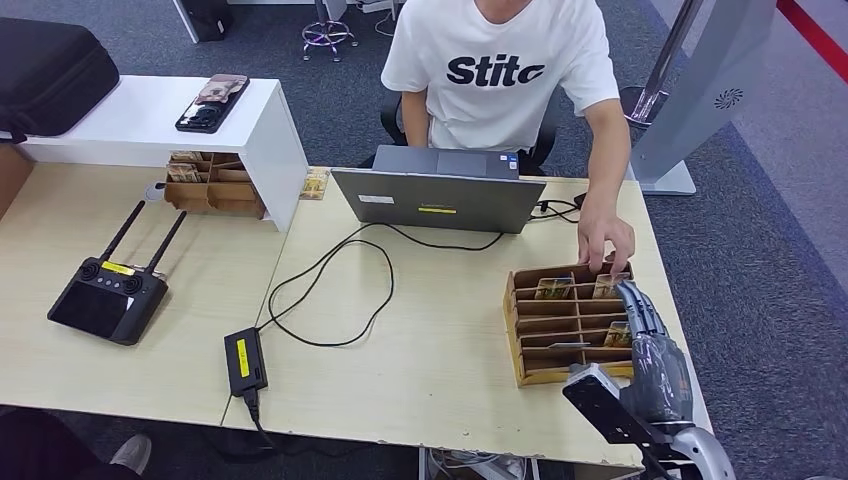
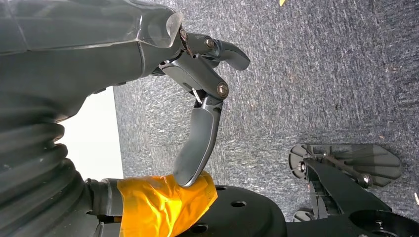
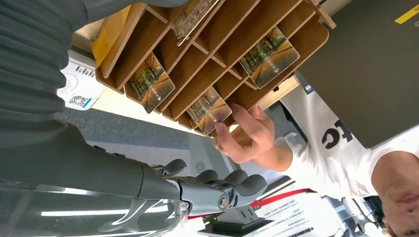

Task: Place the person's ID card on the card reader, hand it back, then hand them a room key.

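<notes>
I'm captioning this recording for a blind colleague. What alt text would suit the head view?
A robot's right hand hovers open beside a wooden card rack on a light table, while a seated person's hand reaches into the rack's far row. Behind it is a grey laptop, and to its left are a cable and power adapter; a black controller lies far left.

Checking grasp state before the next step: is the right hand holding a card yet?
No: in the right wrist view the right hand is empty, fingers extended beside the wooden card rack, while the person's hand touches a card there.
</notes>
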Controlling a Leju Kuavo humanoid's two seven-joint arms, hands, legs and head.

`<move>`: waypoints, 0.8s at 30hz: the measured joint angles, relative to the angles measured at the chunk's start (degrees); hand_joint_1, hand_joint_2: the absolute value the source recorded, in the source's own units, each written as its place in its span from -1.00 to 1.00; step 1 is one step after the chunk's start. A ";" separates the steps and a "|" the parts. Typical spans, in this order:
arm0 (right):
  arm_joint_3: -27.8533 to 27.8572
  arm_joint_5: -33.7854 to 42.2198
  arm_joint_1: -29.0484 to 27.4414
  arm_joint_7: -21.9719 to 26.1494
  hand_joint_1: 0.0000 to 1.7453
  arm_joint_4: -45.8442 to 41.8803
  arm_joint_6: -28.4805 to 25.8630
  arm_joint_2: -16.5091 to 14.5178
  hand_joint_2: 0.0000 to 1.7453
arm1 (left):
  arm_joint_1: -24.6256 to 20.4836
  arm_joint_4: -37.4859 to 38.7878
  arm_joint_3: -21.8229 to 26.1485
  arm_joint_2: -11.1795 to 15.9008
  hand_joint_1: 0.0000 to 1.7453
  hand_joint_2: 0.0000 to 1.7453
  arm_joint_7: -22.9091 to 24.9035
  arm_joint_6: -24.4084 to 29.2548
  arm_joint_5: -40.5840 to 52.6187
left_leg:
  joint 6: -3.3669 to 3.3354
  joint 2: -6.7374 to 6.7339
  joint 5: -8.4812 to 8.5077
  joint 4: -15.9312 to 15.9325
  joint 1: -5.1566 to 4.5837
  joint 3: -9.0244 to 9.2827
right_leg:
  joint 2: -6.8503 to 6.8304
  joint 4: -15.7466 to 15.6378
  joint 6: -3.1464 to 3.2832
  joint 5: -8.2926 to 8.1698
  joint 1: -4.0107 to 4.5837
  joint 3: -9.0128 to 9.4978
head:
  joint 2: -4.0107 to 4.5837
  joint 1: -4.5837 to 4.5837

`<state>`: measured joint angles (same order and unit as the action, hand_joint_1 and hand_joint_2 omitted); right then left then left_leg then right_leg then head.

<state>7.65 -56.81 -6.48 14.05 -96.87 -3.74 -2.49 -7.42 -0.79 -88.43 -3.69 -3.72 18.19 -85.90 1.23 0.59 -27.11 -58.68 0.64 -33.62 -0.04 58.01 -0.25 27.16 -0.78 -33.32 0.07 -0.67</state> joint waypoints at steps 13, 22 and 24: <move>0.02 -0.28 -0.55 0.16 -1.00 0.07 -0.02 -0.16 1.00 | 0.00 0.00 0.00 -0.19 -1.00 1.00 0.01 0.29 0.17 | 0.00 0.00 0.00 0.00 0.00 0.00 | 0.00 0.00 0.00 0.00 0.00 0.00 | 0.00 -0.01; 0.66 -0.52 -0.62 0.18 -1.00 0.23 -0.10 -0.22 1.00 | 0.00 0.00 -0.01 -0.20 -1.00 1.00 0.01 0.27 0.50 | 0.00 0.00 0.00 0.00 0.00 0.00 | 0.00 0.00 0.00 0.00 0.00 0.00 | 0.00 0.00; 0.83 -0.76 -0.61 0.18 -1.00 0.47 -0.13 -0.22 1.00 | 0.00 0.00 -0.01 -0.20 -1.00 1.00 0.01 0.25 0.57 | 0.00 0.00 0.00 0.00 0.00 0.00 | 0.00 0.00 0.00 0.00 0.00 0.00 | 0.00 0.00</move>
<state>8.48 -57.57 -7.10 14.23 -96.40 -3.86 -2.71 -7.42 -0.79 -88.44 -3.89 -3.71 18.44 -85.33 1.23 0.59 -27.12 -58.68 0.63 -33.62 -0.04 58.01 -0.25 27.16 -0.78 -33.32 0.07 -0.67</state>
